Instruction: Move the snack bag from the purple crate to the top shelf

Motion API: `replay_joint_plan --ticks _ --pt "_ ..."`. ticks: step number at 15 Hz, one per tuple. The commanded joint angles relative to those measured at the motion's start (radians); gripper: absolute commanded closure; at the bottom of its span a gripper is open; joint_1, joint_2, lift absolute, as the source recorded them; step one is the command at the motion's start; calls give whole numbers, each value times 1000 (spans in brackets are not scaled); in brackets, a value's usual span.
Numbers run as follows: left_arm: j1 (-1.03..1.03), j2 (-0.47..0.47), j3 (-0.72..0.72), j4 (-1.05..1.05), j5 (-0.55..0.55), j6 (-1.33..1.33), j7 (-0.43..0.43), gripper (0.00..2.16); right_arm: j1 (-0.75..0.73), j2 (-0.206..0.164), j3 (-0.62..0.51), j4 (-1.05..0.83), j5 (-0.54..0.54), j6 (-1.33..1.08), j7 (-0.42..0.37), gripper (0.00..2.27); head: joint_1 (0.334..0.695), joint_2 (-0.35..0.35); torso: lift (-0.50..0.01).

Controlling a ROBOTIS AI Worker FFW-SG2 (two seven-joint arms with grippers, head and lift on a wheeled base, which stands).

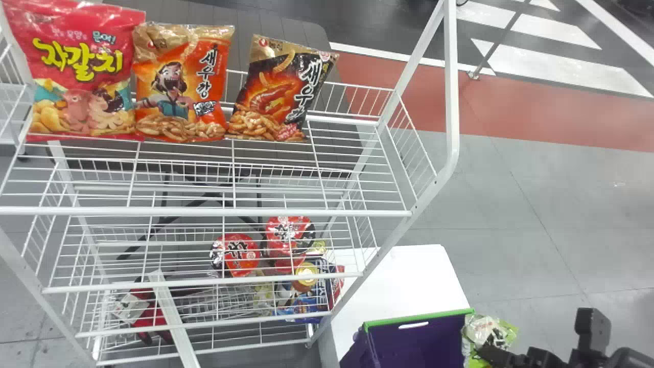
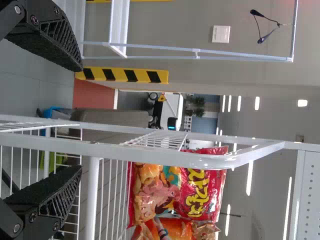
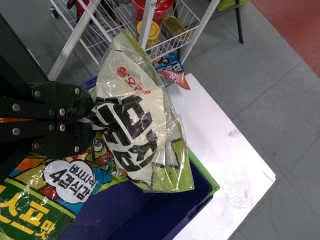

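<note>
At the bottom right of the head view, my right gripper (image 1: 483,351) holds the white-and-green snack bag (image 1: 488,332) beside the purple crate's green rim (image 1: 419,318). In the right wrist view, the right gripper (image 3: 91,116) is shut on an edge of that snack bag (image 3: 135,120), which hangs over part of the purple crate (image 3: 145,215). The white rack's top shelf (image 1: 204,210) carries three upright bags along its back. My left gripper (image 2: 80,120) stands open and empty by the rack's upper frame (image 2: 200,159), pads apart.
Another colourful bag (image 3: 45,200) lies at the crate. The crate stands on a white table (image 1: 409,276) right of the rack. Lower shelves hold red cup noodles (image 1: 236,254) and small packs. The rack's slanted side post (image 1: 452,102) rises between the top shelf and the right side.
</note>
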Motion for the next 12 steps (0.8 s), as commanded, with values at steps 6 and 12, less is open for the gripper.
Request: replay_joint_plan --ticks 6,12 --pt "0 3 0 1 2 -3 0 130 2 6 0 0 1 -8 0 1723 695 -350 -5" --pt "0 3 0 1 2 0 0 130 2 6 0 0 1 -8 0 1723 695 -350 10"
